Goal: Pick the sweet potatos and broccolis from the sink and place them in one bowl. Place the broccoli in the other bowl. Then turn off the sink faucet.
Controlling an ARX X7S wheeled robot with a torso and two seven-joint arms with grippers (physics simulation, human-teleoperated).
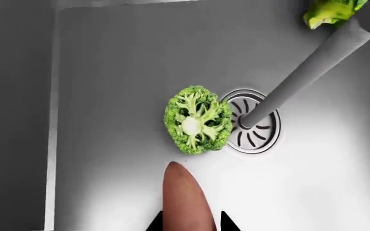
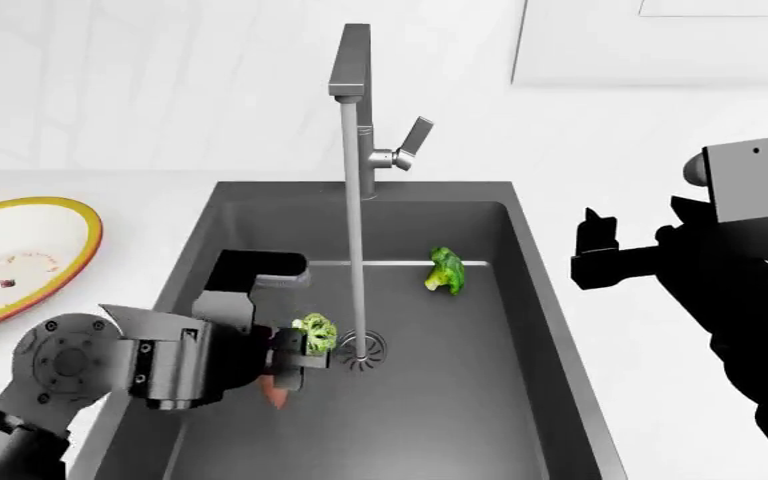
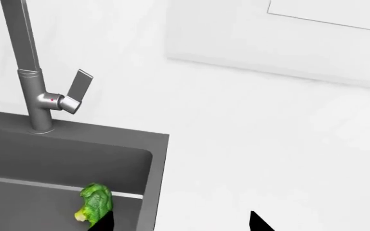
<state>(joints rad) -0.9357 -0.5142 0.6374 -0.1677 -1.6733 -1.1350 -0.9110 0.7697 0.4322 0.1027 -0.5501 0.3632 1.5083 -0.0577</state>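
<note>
Sink [image 2: 518,300], as I log it: my left gripper [image 2: 291,365] is inside, just beside the drain [image 1: 254,121], pinching a sweet potato [image 1: 186,199]. One broccoli [image 1: 196,120] lies floret-down touching the drain's rim; the left wrist view shows its cut stem, which the head view hides. A second broccoli [image 2: 446,270] sits near the sink's back wall. The faucet [image 2: 352,130] spout crosses above the drain. My right gripper [image 2: 598,245] hovers beside the sink, spread.

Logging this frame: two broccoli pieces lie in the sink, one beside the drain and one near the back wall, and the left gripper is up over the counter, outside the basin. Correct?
One thing is wrong: the left gripper is down inside the sink, not over the counter. The head view shows it beside the broccoli at the drain; the other broccoli lies near the back wall, as stated.
</note>
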